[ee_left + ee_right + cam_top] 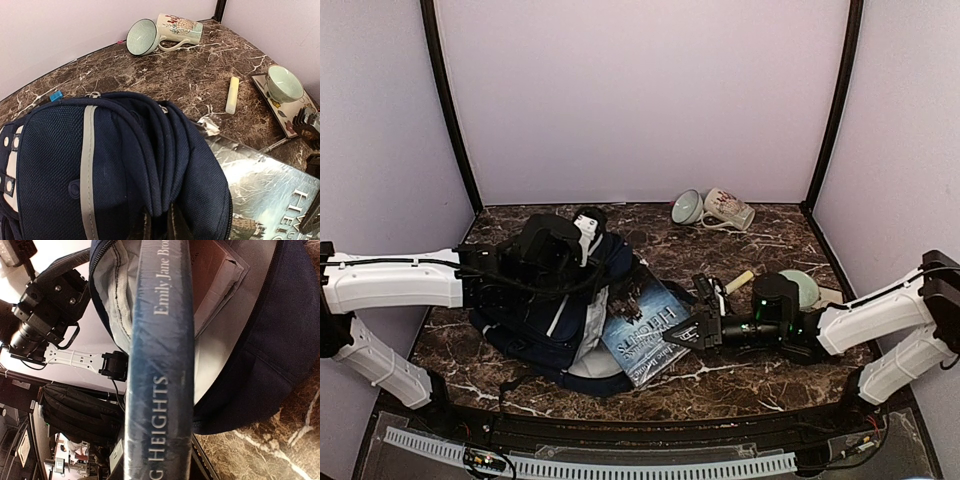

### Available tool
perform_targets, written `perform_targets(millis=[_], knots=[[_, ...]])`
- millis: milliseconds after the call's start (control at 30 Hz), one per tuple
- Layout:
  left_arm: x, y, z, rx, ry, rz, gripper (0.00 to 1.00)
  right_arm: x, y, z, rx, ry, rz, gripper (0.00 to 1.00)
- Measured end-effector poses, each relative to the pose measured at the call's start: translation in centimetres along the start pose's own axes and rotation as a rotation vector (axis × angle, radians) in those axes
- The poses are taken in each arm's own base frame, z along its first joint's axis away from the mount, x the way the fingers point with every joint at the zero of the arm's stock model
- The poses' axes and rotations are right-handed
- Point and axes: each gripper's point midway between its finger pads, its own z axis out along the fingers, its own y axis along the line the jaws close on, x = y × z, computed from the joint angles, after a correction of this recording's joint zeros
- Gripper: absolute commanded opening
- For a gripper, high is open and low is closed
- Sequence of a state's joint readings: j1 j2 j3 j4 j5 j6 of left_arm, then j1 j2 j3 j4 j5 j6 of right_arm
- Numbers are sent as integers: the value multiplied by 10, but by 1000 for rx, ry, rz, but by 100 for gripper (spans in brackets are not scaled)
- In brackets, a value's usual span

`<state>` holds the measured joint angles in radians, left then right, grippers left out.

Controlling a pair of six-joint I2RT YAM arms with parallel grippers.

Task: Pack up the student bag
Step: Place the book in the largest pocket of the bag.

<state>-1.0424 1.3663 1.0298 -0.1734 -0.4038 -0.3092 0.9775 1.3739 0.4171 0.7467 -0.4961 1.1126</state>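
Top external | I see the student bag (pixel 535 335) lying left of centre on the table (pixel 760 250), mouth open rightward | left gripper (pixel 545 250) pinches its upper fabric | right gripper (pixel 692 328) clamps a book (pixel 645 325), one end inside that mouth.

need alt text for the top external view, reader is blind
A navy student bag lies open on a dark marble table, the right gripper holding a book partly inside it and the left gripper at the bag's top. A tipped mug and a bowl lie at the back.
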Motion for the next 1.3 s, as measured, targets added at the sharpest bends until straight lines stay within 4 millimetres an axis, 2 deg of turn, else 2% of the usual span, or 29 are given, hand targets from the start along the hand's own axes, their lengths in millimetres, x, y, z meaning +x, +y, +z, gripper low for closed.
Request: perform_targets(millis=[167, 400, 567, 900, 1300], knots=[[-1, -3, 0, 16, -1, 17, 0, -7, -5, 22, 17, 17, 2, 0], [2, -11, 3, 56, 10, 47, 0, -15, -18, 65, 8, 77, 27, 0], [5, -18, 3, 99, 23, 64, 0, -21, -23, 88, 13, 113, 20, 0], [-4, -24, -11, 169, 5, 64, 0, -40, -25, 118, 96, 146, -116, 0], [-1, -32, -21, 243, 29, 81, 0, -65, -25, 155, 170, 194, -217, 0]])
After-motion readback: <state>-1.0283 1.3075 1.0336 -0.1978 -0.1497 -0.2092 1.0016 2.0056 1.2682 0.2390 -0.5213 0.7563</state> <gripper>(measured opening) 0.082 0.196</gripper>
